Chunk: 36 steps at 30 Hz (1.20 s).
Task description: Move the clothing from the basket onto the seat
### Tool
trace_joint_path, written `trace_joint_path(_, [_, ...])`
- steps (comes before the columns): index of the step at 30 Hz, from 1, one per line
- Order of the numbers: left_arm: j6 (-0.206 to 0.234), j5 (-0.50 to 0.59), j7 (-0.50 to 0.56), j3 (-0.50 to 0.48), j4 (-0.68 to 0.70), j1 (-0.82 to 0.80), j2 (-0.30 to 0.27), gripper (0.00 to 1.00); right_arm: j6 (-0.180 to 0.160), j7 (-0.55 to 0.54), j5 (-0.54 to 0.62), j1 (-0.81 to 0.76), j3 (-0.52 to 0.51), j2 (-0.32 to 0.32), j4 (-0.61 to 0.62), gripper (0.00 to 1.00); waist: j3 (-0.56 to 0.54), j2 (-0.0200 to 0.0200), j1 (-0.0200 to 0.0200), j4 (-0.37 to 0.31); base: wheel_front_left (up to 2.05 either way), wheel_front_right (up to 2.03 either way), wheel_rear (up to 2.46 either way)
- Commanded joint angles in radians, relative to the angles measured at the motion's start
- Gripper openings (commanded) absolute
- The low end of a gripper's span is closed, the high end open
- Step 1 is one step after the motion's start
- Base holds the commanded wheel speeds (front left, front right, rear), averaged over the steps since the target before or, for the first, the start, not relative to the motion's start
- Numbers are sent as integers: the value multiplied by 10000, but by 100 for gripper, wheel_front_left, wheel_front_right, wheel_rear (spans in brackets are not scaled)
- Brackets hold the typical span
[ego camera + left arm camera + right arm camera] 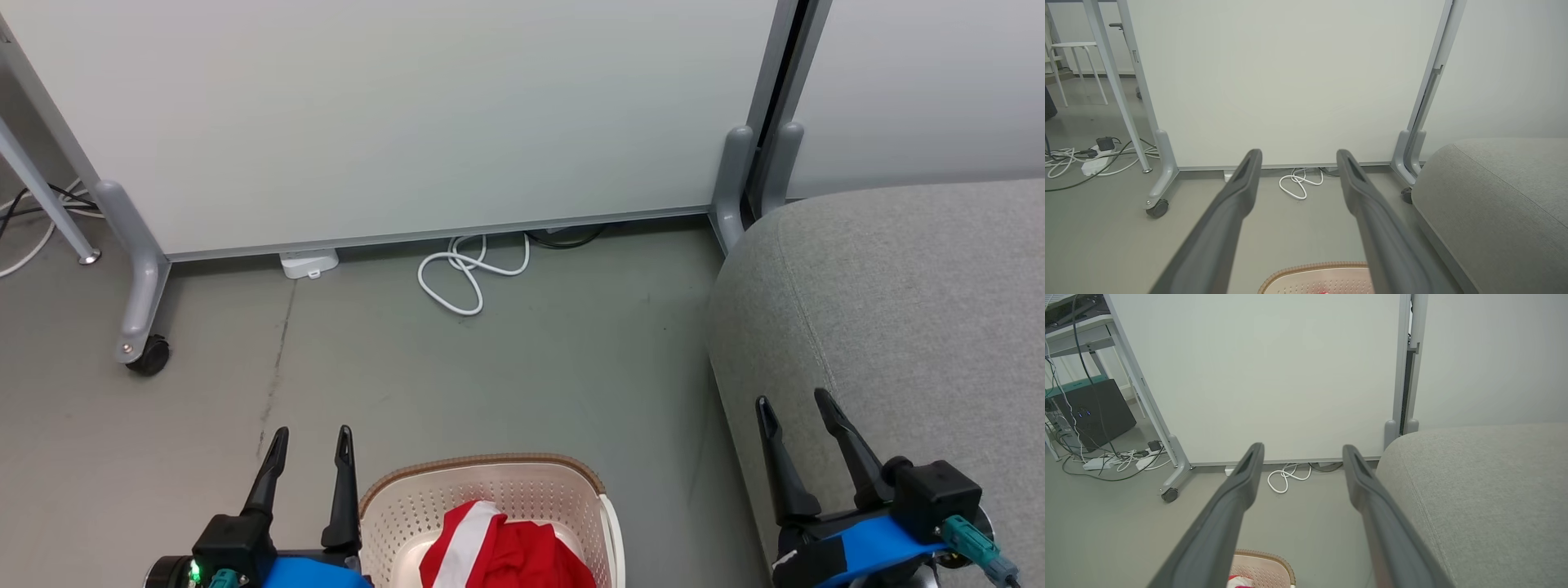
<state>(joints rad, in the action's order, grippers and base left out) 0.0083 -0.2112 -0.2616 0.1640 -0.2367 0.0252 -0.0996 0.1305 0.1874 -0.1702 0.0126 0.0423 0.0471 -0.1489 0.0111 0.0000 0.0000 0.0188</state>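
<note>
The cream basket (506, 480) with a brown rim stands on the floor at the bottom middle of the head view. Red clothing (514, 551) with a white stripe lies bunched inside it. The grey seat (914, 310) fills the right side, its rounded corner toward the basket. My left gripper (313, 439) is open just left of the basket, nothing between its fingers. My right gripper (796, 402) is open over the seat's front edge, also empty. The left wrist view catches the basket's rim (1306, 272) and the seat (1502, 196); the right wrist view shows the basket (1261, 568) and seat (1486, 490).
A white partition panel (408, 114) on grey wheeled feet (147, 355) stands behind the floor. A coiled white cable (465, 273) and a white power strip (309, 263) lie at its base. More cables (1122, 459) and a dark box (1094, 412) sit far left.
</note>
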Motion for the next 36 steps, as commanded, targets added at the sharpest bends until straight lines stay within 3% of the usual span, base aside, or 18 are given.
trace_joint_path(1, [0, 1, -52, -38, -26, -23, -12, 100, 4, 78, -59, 45, 33, 59, 29, 100, 56, 0, 0, -36, 0, 0, 0])
trace_joint_path(10, [-211, -172, 227, -58, -965, -566, -218, 100, 3, 145, -36, 910, 894, 56, 247, 100, 1420, 0, 0, -1152, 0, 0, 0])
trace_joint_path(23, [-692, 178, 1437, 173, -4346, -2845, -1486, 100, 3, 742, -1231, 2805, 2575, 49, 129, 100, 4540, 0, 0, -3530, 0, 0, 0])
trace_joint_path(36, [-948, 110, 2945, 291, -6286, -4937, -2283, 100, 3, 782, -2295, 3386, 2827, 40, 754, 100, 6721, 0, 0, -4373, 0, 0, 0])
